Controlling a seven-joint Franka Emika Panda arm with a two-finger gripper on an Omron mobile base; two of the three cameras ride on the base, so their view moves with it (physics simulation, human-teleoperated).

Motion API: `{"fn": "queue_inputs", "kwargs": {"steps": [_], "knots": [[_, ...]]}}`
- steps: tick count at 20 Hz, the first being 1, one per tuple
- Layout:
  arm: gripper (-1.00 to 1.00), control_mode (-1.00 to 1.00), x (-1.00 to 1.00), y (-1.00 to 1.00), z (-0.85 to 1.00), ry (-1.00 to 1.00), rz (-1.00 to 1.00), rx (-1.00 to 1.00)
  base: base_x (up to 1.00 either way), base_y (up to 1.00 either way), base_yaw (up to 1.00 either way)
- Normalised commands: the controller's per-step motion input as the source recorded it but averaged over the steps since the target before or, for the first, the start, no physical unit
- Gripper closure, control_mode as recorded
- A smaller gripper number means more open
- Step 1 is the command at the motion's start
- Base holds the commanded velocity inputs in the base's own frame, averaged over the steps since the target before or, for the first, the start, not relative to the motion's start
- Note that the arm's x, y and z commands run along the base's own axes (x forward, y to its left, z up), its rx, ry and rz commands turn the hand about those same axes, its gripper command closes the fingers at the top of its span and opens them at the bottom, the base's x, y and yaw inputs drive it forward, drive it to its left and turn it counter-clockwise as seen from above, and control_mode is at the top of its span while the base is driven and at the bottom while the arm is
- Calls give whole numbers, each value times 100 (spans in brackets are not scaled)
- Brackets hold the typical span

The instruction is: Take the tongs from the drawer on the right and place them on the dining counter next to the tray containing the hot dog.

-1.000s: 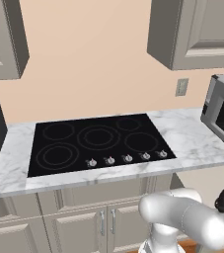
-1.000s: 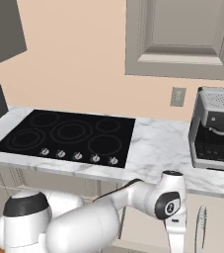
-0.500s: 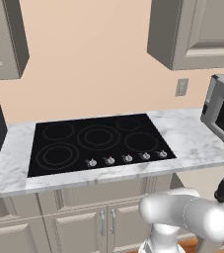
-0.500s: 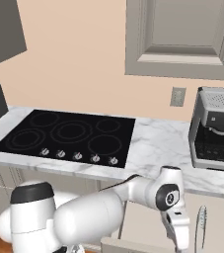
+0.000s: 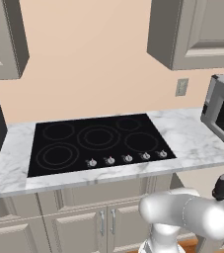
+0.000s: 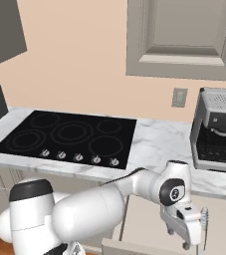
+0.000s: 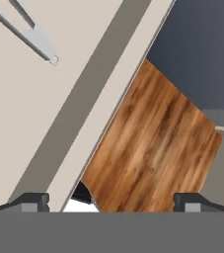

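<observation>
The task is only at its beginning. The drawer (image 7: 44, 99) stands open below the counter to the right of the cooktop (image 6: 69, 134), and the one pair of tongs (image 7: 27, 34) lies on its beige floor, not yet taken. The tool (image 7: 111, 200) hangs over the front edge of the drawer, near the tongs but not touching them, with its two fingers wide apart and nothing between them. What is left: to reach the tongs, grip them, lift, and carry them to the tabletop beside the tray.

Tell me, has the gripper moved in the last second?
Yes. In the right base view the gripper has swung right, away from the cooktop, toward the tongs.
</observation>
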Motion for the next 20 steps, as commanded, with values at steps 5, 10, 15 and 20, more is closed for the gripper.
{"fn": "queue_inputs", "kwargs": {"steps": [5,10,15,20], "knots": [[-100,-100,3,0,0,-4,20,1,0,0,0],[-100,-100,12,0,0,-9,13,4,0,0,0],[-100,-100,11,0,0,-3,17,17,0,0,0],[-100,-100,13,-3,0,2,19,7,0,0,0]]}}
